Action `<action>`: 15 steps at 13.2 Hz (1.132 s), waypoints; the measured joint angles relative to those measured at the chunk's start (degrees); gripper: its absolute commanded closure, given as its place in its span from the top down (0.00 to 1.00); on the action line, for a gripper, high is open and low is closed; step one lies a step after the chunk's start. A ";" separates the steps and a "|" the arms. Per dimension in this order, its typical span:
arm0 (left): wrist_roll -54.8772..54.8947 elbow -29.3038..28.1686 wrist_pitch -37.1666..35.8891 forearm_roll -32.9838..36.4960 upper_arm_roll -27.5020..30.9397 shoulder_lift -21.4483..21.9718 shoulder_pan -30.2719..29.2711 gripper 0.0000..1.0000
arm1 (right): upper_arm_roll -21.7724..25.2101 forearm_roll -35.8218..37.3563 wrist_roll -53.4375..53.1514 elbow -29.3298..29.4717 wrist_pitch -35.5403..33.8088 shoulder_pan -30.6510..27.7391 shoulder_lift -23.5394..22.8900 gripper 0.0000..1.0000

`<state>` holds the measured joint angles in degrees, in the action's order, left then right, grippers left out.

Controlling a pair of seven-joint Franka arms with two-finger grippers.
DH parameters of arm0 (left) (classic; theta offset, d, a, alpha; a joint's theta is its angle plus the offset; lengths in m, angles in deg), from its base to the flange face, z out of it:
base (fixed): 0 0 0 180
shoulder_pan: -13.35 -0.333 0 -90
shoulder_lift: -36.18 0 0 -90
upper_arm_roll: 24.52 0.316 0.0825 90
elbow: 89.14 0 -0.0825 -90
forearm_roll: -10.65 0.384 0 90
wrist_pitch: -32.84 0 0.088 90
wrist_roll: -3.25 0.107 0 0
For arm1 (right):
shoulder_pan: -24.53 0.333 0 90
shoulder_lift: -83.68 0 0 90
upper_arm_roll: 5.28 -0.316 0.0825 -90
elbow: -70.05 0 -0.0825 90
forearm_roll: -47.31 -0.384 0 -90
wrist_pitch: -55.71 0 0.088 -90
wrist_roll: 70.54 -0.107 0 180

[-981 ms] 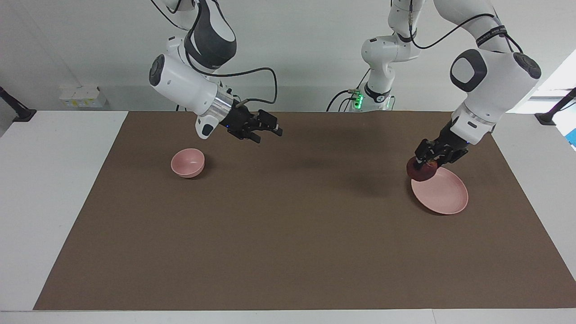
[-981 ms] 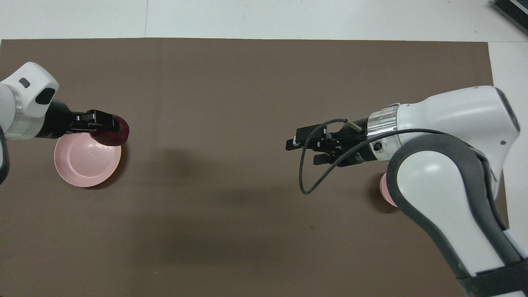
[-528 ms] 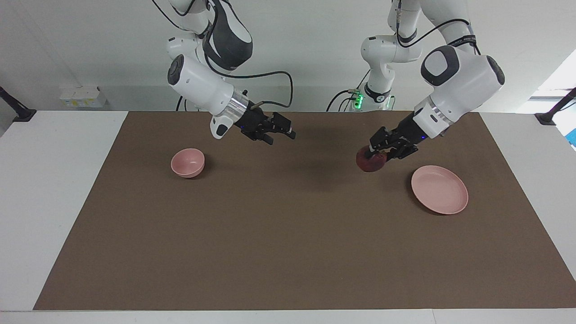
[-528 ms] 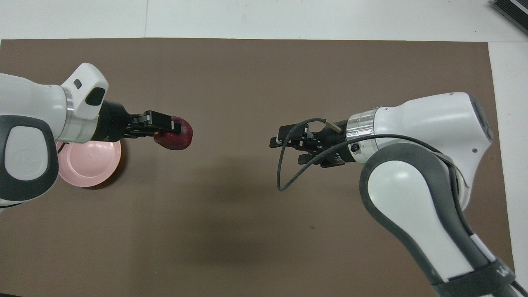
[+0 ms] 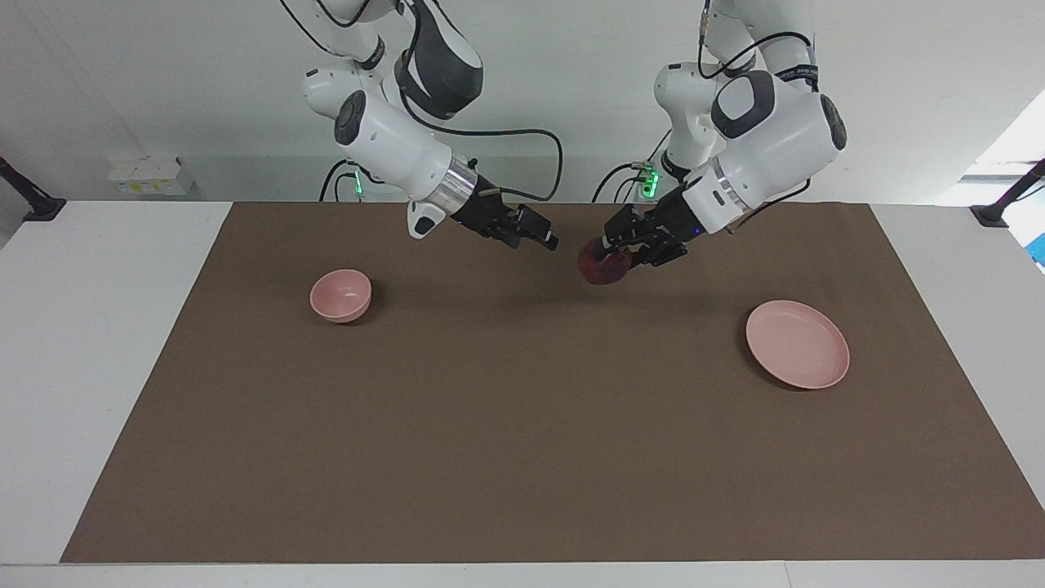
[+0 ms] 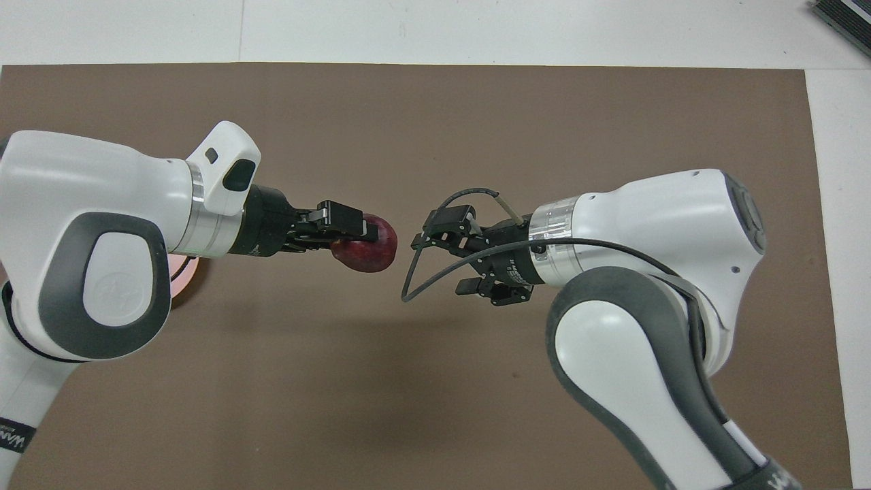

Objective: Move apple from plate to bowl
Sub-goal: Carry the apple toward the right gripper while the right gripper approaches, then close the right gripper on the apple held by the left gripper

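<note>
My left gripper [image 5: 611,253] is shut on the dark red apple [image 5: 602,267] and holds it in the air over the middle of the brown mat; it shows in the overhead view too [image 6: 359,233], with the apple [image 6: 371,250] at its tips. My right gripper [image 5: 535,238] is open and empty, also in the air, a short gap from the apple and pointing at it [image 6: 441,262]. The pink plate [image 5: 798,344] lies empty toward the left arm's end; only a sliver [image 6: 188,278] shows under the left arm from above. The small pink bowl [image 5: 340,295] stands empty toward the right arm's end, hidden in the overhead view.
A brown mat [image 5: 522,425] covers most of the white table. A small white box [image 5: 147,175] sits by the wall past the right arm's end of the mat.
My left gripper has carried the apple from over the plate's edge to over the middle of the mat. My right gripper has moved toward the middle to meet it, staying open.
</note>
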<state>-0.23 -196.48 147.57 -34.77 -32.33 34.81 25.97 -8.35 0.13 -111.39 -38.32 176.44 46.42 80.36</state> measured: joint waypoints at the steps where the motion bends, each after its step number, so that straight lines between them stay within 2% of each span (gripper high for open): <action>1: -0.10 -0.08 0.00 -0.79 0.00 0.12 0.42 0.00 | 0.00 0.00 -4.74 0.04 0.00 0.27 0.00 1.00; 7: -1.87 -0.48 -0.20 -2.23 -1.30 0.65 0.71 0.00 | -0.01 -0.10 -27.11 0.29 0.42 0.28 0.00 1.00; 10: -3.29 -0.63 -0.25 -2.39 -2.32 0.76 0.73 0.00 | -0.07 -0.12 -36.62 0.33 3.52 0.53 -0.14 1.00; 12: -4.21 -0.70 -0.41 -2.41 -3.01 0.93 0.79 0.00 | -0.10 -0.10 -41.32 0.67 5.38 1.72 -0.94 1.00; 15: -4.68 -0.90 -0.39 -2.39 -2.90 0.99 0.83 0.00 | -0.09 -0.11 -42.52 0.68 5.32 1.86 -1.25 1.00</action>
<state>-4.91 -197.38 147.19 -37.16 -35.23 35.80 26.80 -8.44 0.03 -153.92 -37.64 181.76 48.28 79.10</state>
